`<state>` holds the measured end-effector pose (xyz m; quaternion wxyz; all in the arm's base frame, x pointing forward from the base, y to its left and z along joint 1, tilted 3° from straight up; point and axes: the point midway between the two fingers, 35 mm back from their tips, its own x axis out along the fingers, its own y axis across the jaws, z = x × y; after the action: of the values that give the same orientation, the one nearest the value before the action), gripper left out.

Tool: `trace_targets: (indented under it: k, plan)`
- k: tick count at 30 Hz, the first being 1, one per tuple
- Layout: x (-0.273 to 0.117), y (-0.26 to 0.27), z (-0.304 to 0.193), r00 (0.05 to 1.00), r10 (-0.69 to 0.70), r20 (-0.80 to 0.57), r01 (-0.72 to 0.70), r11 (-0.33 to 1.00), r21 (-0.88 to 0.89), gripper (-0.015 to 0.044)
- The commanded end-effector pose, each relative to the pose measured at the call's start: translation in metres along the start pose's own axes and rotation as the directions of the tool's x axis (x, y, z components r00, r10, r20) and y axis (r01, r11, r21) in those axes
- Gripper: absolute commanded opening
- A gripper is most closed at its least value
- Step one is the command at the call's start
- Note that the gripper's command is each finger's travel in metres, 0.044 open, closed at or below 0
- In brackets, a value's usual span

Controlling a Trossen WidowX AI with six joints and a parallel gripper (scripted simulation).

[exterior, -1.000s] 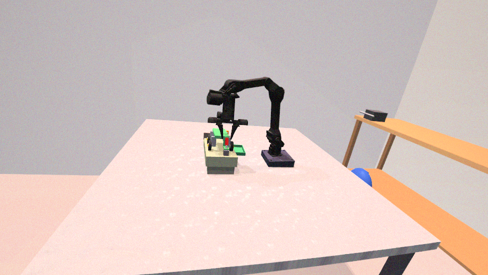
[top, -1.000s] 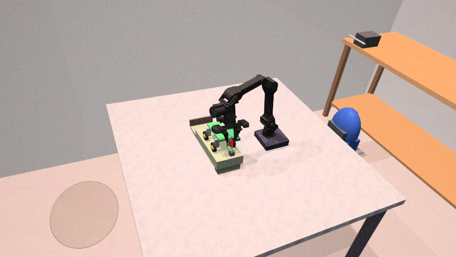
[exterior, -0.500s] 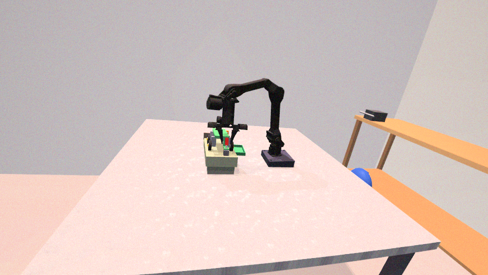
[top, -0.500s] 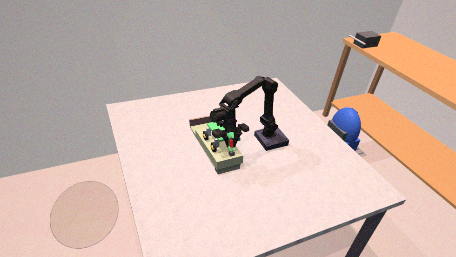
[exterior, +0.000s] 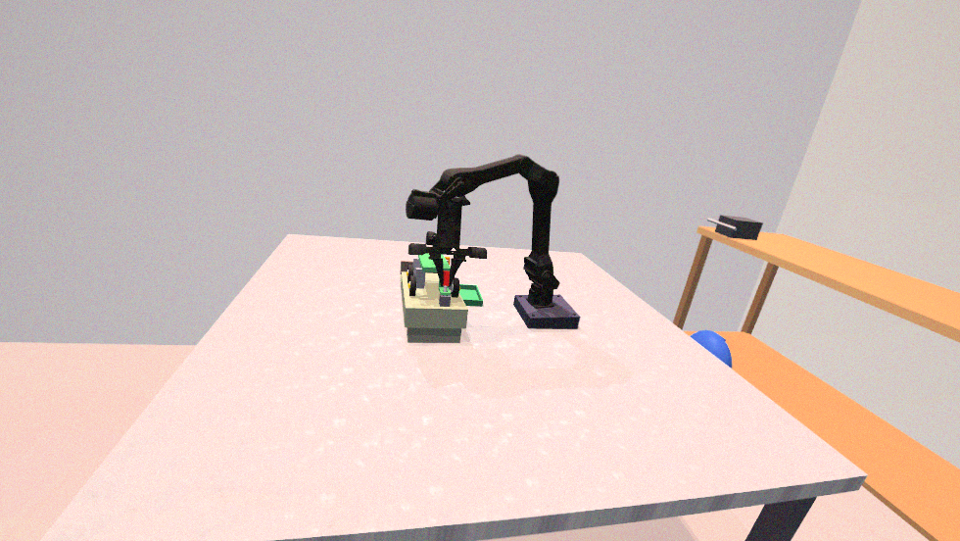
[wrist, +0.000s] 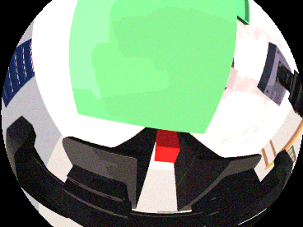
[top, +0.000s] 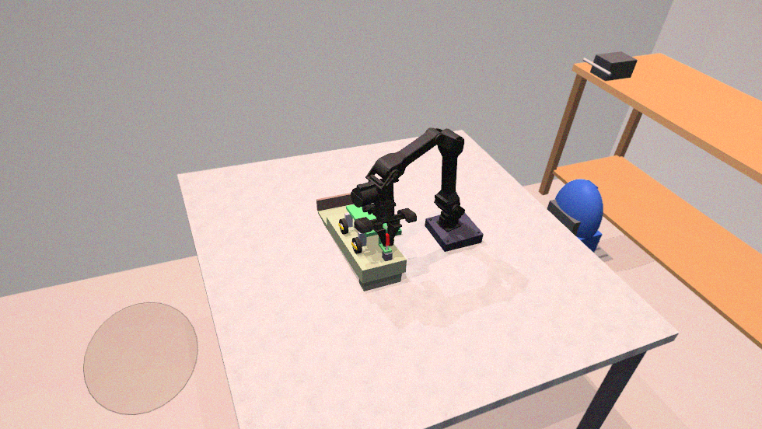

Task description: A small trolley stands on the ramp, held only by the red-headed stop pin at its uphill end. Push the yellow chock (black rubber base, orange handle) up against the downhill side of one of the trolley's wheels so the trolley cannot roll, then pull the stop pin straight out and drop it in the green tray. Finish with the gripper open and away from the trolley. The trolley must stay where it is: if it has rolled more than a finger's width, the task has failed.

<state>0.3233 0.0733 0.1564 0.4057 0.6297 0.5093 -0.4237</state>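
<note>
The trolley's green deck (top: 358,211) (exterior: 429,264) (wrist: 152,62) stands on the pale ramp (top: 383,270) (exterior: 435,317), with yellow-hubbed wheels on its visible side. The red-headed stop pin (top: 387,239) (exterior: 446,276) (wrist: 166,154) is upright at the trolley's near, uphill end. My gripper (top: 387,237) (exterior: 446,273) (wrist: 165,126) points down there, its fingers shut on the red head from both sides. A bit of orange handle (exterior: 448,259) shows behind the deck; the rest of the chock is hidden. The green tray (exterior: 471,294) (wrist: 246,13) lies beside the ramp, mostly hidden by the arm in the top view.
The arm's base (top: 452,231) (exterior: 546,312) (wrist: 273,76) stands on the table to the right of the ramp and tray. A brown end board (top: 333,203) closes the ramp's far, downhill end. The trolley's deck is right beside the fingers.
</note>
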Motion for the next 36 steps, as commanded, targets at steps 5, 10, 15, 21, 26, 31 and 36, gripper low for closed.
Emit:
trace_targets:
  k: [5,10,15,21,26,31,36]
  plan:
    - [-0.001,0.0,0.0,1.0,0.001,0.0,-0.001,1.0,0.0,0.0]
    - [-0.004,0.0,-0.001,1.0,0.001,0.001,-0.001,1.0,0.002,0.0]
    - [-0.008,-0.001,-0.001,1.0,0.001,0.002,-0.001,1.0,0.004,0.0]
    - [-0.012,-0.002,-0.002,1.0,0.001,0.002,-0.001,1.0,0.004,0.0]
    - [-0.016,-0.002,-0.002,1.0,0.001,0.002,-0.001,1.0,0.004,0.0]
    - [-0.02,-0.002,-0.002,1.0,0.001,0.002,-0.001,1.0,0.004,0.0]
    - [-0.023,-0.002,-0.002,1.0,0.001,0.002,-0.001,1.0,0.004,0.0]
